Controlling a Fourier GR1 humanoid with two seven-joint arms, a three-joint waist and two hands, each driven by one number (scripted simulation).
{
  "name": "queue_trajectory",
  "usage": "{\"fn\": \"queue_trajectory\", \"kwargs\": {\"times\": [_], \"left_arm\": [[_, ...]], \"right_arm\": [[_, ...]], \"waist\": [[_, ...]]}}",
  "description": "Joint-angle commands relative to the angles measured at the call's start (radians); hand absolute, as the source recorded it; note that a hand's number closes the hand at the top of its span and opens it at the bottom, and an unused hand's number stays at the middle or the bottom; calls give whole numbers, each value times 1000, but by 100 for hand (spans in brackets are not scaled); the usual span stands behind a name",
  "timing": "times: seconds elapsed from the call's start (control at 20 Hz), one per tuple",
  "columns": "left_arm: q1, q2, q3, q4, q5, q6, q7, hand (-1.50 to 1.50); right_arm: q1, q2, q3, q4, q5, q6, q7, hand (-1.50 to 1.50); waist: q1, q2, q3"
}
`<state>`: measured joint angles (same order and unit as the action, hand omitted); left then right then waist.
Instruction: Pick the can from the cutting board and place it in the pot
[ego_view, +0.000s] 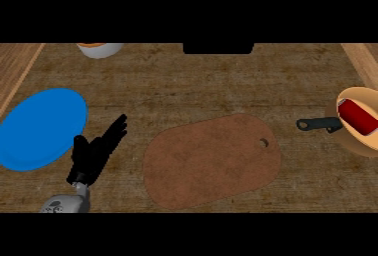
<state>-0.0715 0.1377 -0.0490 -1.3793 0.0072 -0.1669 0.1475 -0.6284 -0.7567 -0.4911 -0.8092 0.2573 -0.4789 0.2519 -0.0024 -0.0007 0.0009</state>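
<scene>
The red can (358, 118) lies on its side inside the tan pot (353, 100) at the right edge, white rim showing at its upper end. The pot's black handle (319, 124) points left toward the brown cutting board (210, 160), which lies bare in the middle of the counter. My left hand (94, 152) stands open at the lower left, fingers straight and pointing up-right, between the board and a blue plate. No hand touches the can. My right hand does not show.
A blue plate (40, 129) lies at the left edge. A white cup with an orange inside (100, 49) stands at the top left. A dark object (218, 48) sits at the top middle. Wooden strips (363, 57) border both sides.
</scene>
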Motion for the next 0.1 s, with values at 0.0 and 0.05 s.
{"fn": "queue_trajectory", "kwargs": {"times": [0.0,0.05], "left_arm": [[4,-6,3,47,-14,5,-29,0],[44,-8,0,6,-10,9,-24,0]], "right_arm": [[86,-59,-107,-98,-101,32,-53,-150],[146,-43,-135,-134,-137,50,-70,-150]], "waist": [[-21,-4,-1],[-17,-5,-1]]}}
